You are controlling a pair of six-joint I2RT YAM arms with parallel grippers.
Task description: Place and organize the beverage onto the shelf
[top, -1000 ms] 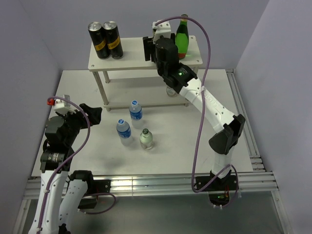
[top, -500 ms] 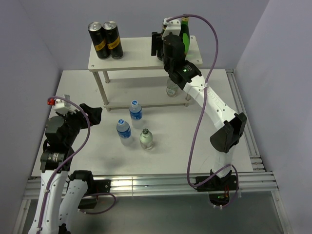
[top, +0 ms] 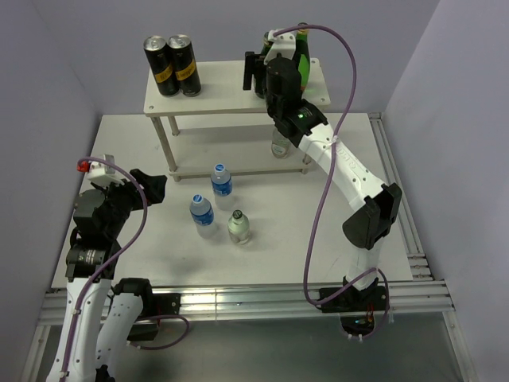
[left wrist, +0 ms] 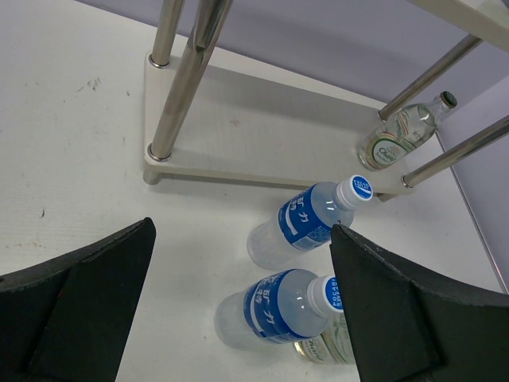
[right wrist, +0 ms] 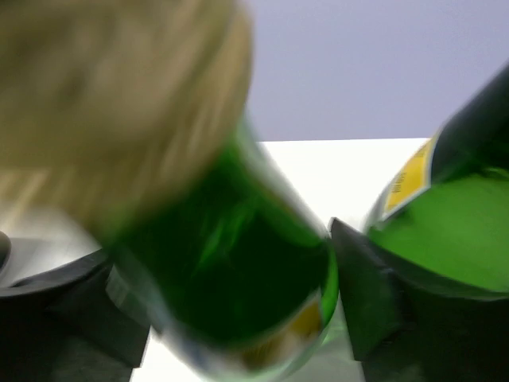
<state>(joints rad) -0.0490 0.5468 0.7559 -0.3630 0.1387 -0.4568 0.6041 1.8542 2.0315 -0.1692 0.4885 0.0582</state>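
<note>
The shelf (top: 227, 89) and three small bottles (top: 203, 215) are borne by the white table (top: 143, 239). On the top board, two black cans (top: 172, 65) and two green bottles (top: 304, 68) are carried.

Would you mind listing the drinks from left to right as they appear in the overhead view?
In order: left black can → right black can → nearer water bottle → farther water bottle → small pale bottle → dark green bottle at the right gripper → partly hidden clear bottle → bright green bottle.

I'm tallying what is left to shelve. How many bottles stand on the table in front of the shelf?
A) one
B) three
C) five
B: on the table before the shelf stand the far blue-labelled bottle, the near blue-labelled bottle and a clear bottle.
</note>
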